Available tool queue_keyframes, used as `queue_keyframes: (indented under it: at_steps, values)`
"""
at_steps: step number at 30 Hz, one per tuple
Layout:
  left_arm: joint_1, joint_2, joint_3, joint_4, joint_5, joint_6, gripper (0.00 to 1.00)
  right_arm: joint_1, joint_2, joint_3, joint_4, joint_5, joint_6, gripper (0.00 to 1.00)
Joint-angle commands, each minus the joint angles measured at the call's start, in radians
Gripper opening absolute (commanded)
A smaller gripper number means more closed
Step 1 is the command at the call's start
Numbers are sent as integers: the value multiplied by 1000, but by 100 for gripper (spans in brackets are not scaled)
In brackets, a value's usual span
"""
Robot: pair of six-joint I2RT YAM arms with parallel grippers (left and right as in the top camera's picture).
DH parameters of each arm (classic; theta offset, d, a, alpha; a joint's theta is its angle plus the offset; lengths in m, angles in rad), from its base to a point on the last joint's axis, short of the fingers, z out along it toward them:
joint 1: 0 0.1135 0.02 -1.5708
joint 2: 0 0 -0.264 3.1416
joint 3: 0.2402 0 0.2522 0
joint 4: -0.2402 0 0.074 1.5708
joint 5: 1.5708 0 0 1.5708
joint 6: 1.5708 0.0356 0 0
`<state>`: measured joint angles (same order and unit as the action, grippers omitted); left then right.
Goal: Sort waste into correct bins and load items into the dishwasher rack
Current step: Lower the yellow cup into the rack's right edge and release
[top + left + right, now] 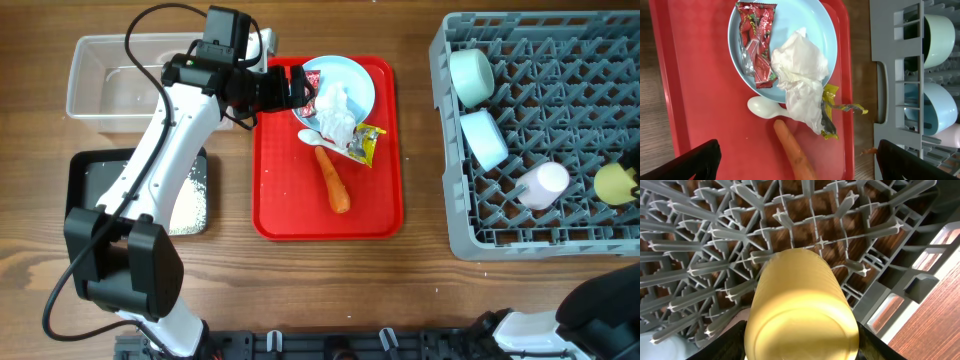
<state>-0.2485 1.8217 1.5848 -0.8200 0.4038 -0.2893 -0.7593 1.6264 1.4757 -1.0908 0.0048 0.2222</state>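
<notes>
My left gripper (285, 88) (800, 165) is open and empty, over the red tray's far left, above the plate's left edge. The light blue plate (800, 20) (355, 80) holds a red wrapper (759, 40) and crumpled tissue (800, 70). A yellow wrapper (832, 107) and the white spoon (762, 107) lie beside it. My right gripper (802, 350) is shut on the yellow cup (800, 305) (613, 183) over the grey rack (560, 120). The rack holds two blue bowls (470, 75) (483, 137) and the pink cup (543, 185). No brown lump shows.
The clear tub (85, 75) stands at the far left. The black tray (85, 175) lies below it with rice grains (190, 200), partly under my left arm. The red tray (290, 200) sits mid-table. A small orange scrap (867, 151) lies between tray and rack.
</notes>
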Motion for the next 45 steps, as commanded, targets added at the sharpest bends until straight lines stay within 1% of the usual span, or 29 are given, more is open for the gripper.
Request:
queue_keyframes:
  at_steps: [1, 7, 9, 10, 11, 12, 13, 15, 23, 36, 45]
  values:
    - [-3, 13, -10, -4, -28, 24, 100, -4, 46, -14, 5, 24, -10, 28]
    - [-3, 13, -10, -4, -39, 24, 100, -4, 85, -14, 6, 11, -10, 28]
    - [-3, 13, -10, -4, -39, 24, 100, -1, 85, -14, 11, 1, -11, 29]
    - [-3, 13, -10, -4, -39, 24, 100, -1, 85, -14, 14, 1, -12, 45]
    - [-3, 13, -10, -4, -39, 24, 100, -1, 85, -14, 14, 1, -12, 64]
    - [-3, 13, -10, -4, -39, 24, 100, -1, 85, -14, 14, -5, -12, 77]
    - [-3, 13, -10, -4, -39, 24, 100, -1, 85, -14, 13, -7, -11, 93]
    - [-3, 13, -10, -3, -39, 24, 100, -1, 85, -14, 13, -26, -13, 100]
    - [-3, 13, -10, -4, -39, 24, 100, -1, 76, -13, 9, -97, -21, 100]
    - [-3, 13, -10, -4, -39, 24, 100, -1, 85, -12, 46, -73, -16, 98]
    - [-3, 13, -10, -4, -39, 24, 100, -1, 105, -50, 78, -74, -13, 99]
